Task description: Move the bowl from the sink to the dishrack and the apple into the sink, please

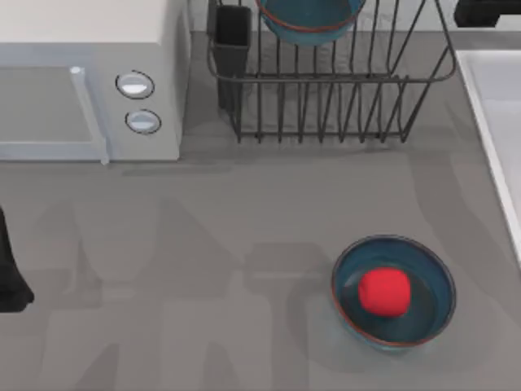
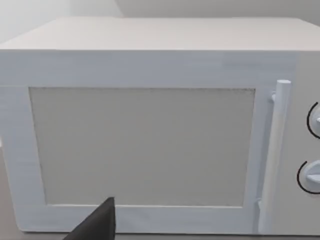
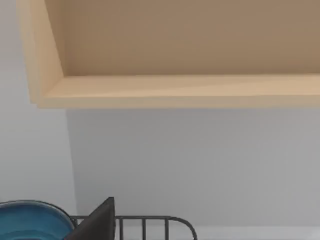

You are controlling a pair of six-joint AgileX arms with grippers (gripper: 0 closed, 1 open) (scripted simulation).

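Small bright-red apple (image 1: 384,291) sits inside round teal-blue glazed bowl (image 1: 393,291) on grey table (image 1: 203,244), near right side. Pale rectangular sink (image 1: 496,122) at right edge. Farther back: black wire dishrack (image 1: 326,90) holding second teal-blue bowl (image 1: 309,18); white microwave (image 1: 89,81) beside it, left. Left arm (image 1: 10,273) at left edge, right arm (image 1: 487,11) at top right corner; cannot tell either gripper's finger state.

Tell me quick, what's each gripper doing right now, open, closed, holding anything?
Left gripper: faces the microwave; cannot be told.
Right gripper: above the dishrack; cannot be told.
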